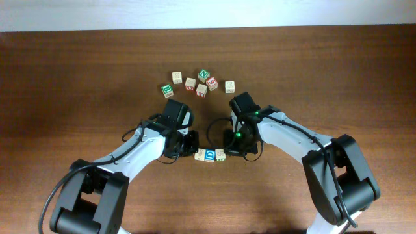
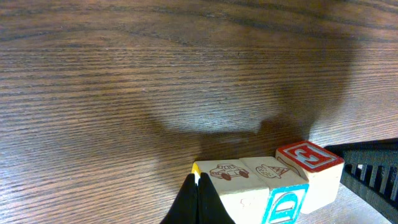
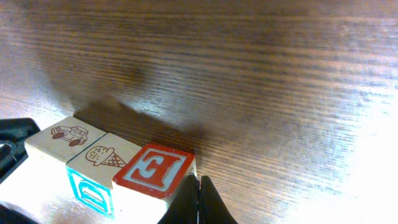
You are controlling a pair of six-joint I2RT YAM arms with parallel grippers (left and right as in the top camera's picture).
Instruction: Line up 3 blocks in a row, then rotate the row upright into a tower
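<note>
- The brown wooden table carried everything, and nearly all of it lay bare around the work.
- The left arm and right arm reached inward from the near edge and bracketed a short line of cubes between them, probably so that each could work on one end.
- A cluster of spare alphabet blocks sat farther back, close behind both arms and seemingly not part of this step.
- The row of three alphabet blocks lay near the table's middle, side by side and touching, between the two wrists.
- The left gripper was clenched with its fingertips together and nothing between them. The tip was at the outer end of the row, touching it or just beside it.
- The right gripper was likewise clenched and empty, with its tip at the opposite end corner.
- Closed tips at opposite ends suggest nudging rather than lifting, so that the line pivots flat on the wood.
- The car-picture block was the end nearest the left tip.
- The ice-cream block, with a blue letter on one side, sat in the middle.
- The red-letter block ended the row by the right tip.
</note>
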